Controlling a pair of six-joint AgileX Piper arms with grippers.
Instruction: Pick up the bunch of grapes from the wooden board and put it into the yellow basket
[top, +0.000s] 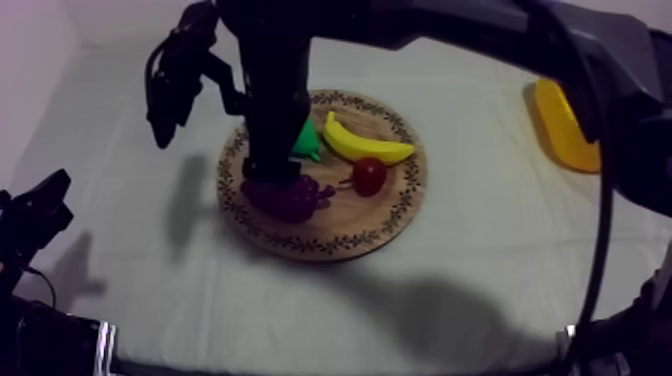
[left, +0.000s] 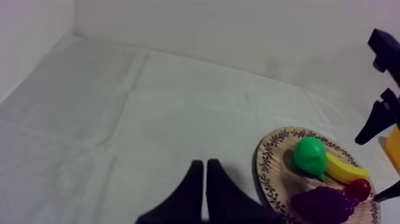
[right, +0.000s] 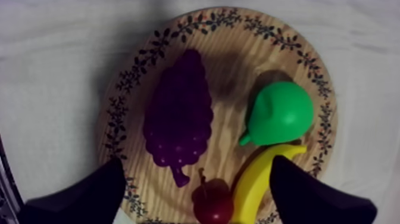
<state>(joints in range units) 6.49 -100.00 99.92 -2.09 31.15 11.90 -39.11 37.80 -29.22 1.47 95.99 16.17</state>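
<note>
My left arm (top: 32, 222) sits low at the left edge of the counter (top: 480, 270). The left jaws are pressed together into a narrow wedge with nothing in them, over bare grey-white cloth. The round wooden board (left: 271, 173) lies ahead of them and off to one side, well apart. My right arm (top: 275, 90) reaches down over the left half of that board. The right jaws are spread wide and grip nothing, high over the wood. The bunch of grapes (top: 295, 198), dark purple, lies flat on the board below the right jaws. In the right wrist view it sits just ahead of them with its stem end turned toward them. It is nearer one jaw than the other, and neither is closed on it. The green pear (top: 308, 145) lies just beyond the right jaws, beside the grapes. The small red fruit (top: 369, 176) and the near end of the banana (top: 365, 148) lie on the board to the right of the grapes. From the right wrist they fall within the gap between the spread jaws, with the banana against the red fruit and the pear. The yellow basket (top: 565, 125) stands far to the right of the right jaws, well apart from the board, near the counter's right side.
</note>
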